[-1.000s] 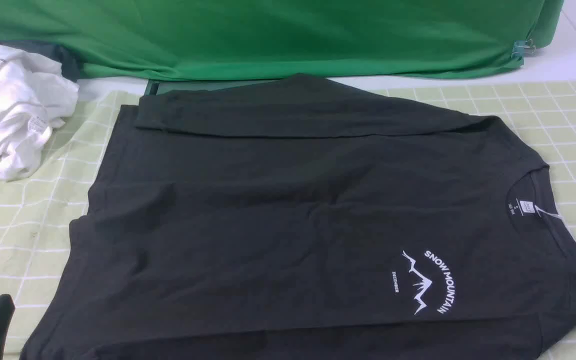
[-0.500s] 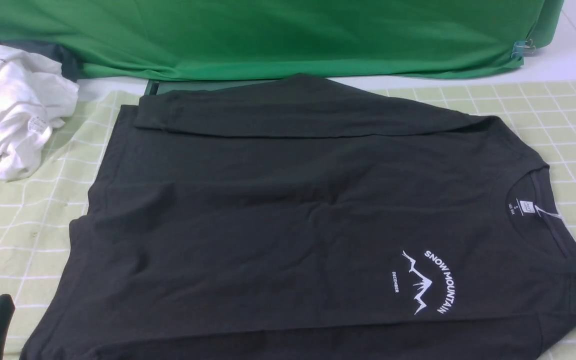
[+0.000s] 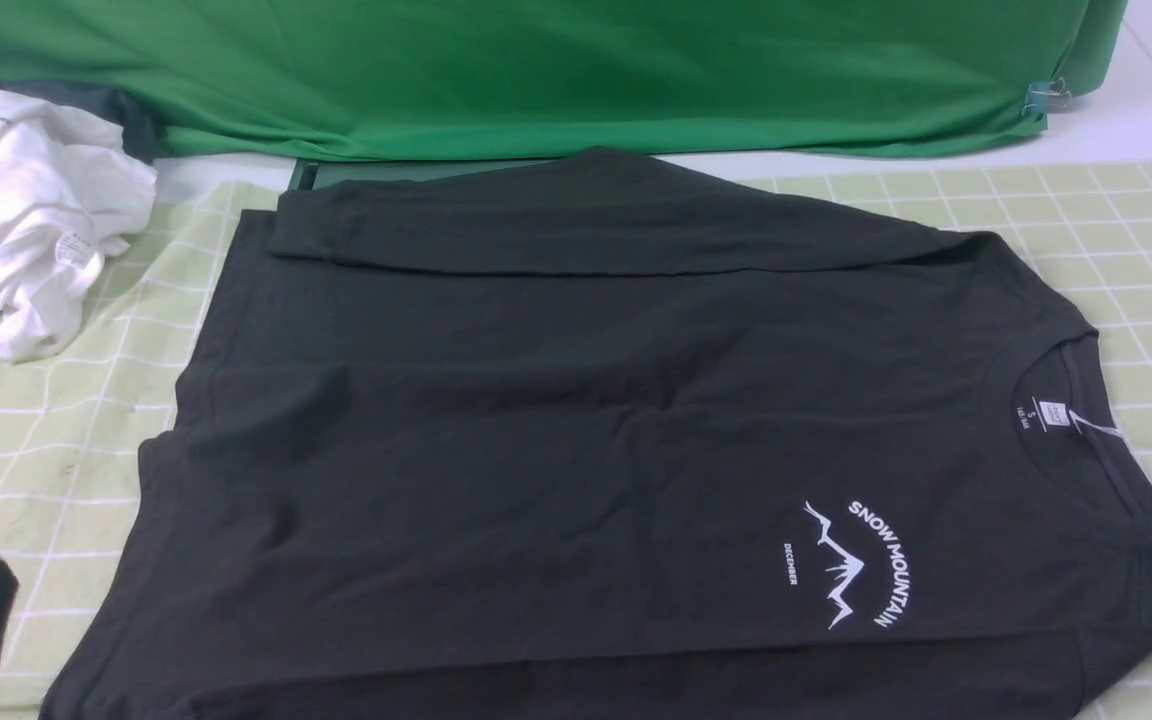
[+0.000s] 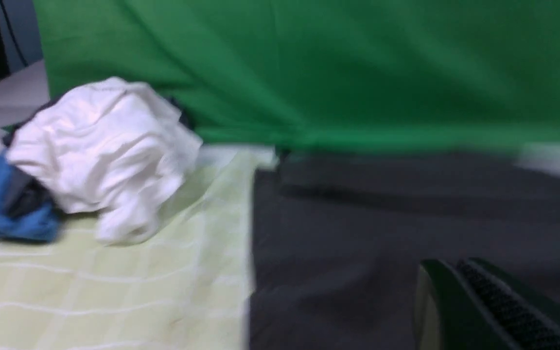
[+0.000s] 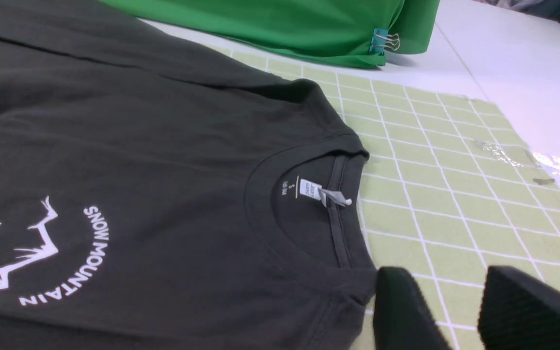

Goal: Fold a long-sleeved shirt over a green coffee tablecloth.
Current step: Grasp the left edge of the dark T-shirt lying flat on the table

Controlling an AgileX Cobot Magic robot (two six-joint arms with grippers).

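Folding black long-sleeved cotton shirt on pale-green checked tablecloth: both sleeves done. Hovering empty: left gripper clenched, right gripper parted.

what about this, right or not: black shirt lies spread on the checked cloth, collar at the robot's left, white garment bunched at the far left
Not quite: the front view shows the collar at the robot's right, not its left. The rest holds: shirt spread on the checked cloth, white garment bunched at the far left.
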